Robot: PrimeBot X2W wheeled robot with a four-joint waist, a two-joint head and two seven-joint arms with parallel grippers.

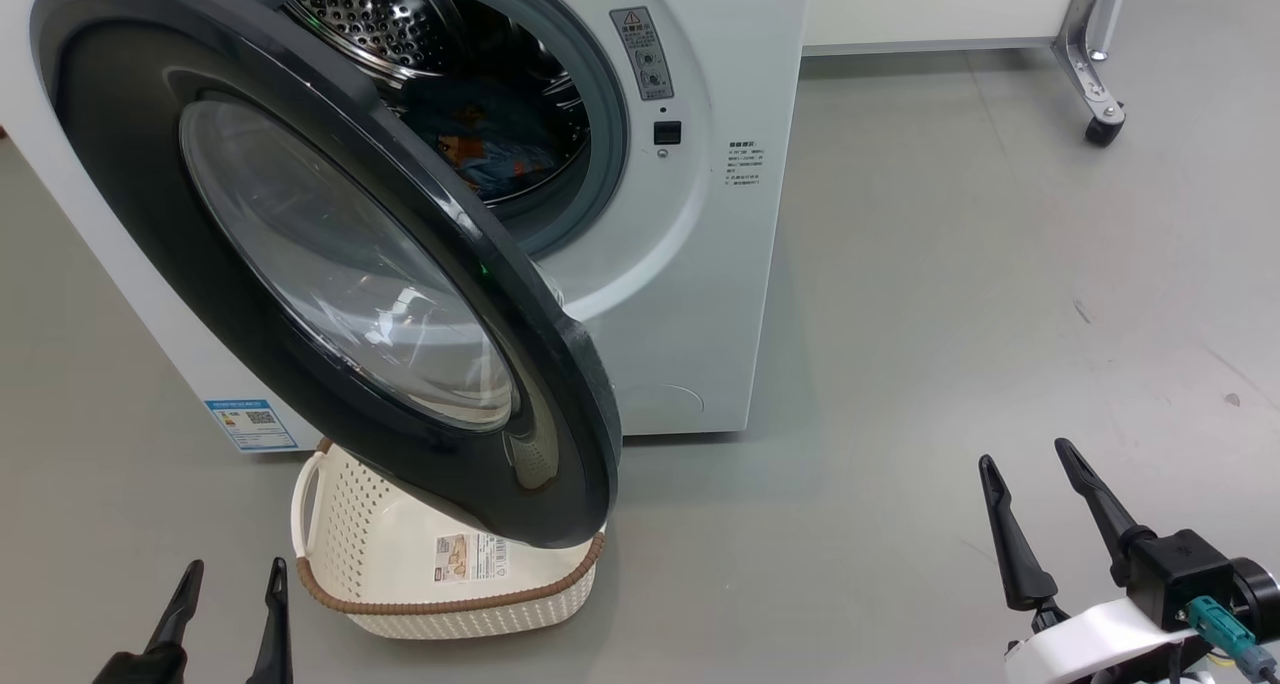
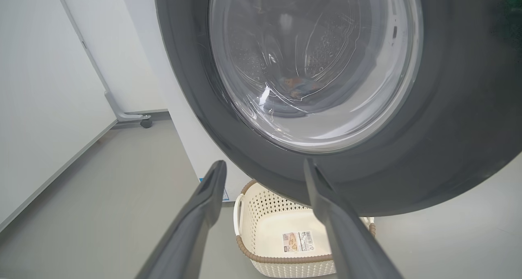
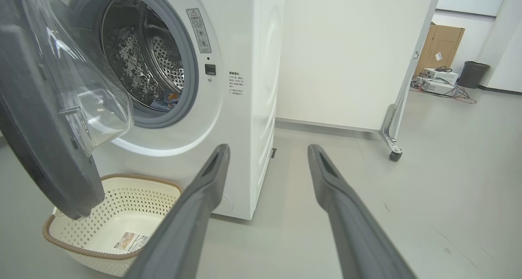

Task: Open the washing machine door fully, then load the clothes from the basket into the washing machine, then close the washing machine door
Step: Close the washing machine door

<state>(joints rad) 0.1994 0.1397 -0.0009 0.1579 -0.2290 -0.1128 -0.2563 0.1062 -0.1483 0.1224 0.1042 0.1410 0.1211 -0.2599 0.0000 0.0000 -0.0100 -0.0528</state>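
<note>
Jaws on both arms stand wide, empty (loading apparently done): blue printed clothes (image 1: 490, 159) occupy the steel drum (image 1: 400, 24); black-rimmed glass door (image 1: 330, 264) awaits closing.

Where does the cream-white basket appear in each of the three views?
Head view: basket at lower left, partly hidden by the washing machine door.
Left wrist view: bottom centre, under the door.
Right wrist view: lower left, below the door.
Shared landmark: the door's black rim overlapping the basket.
</note>
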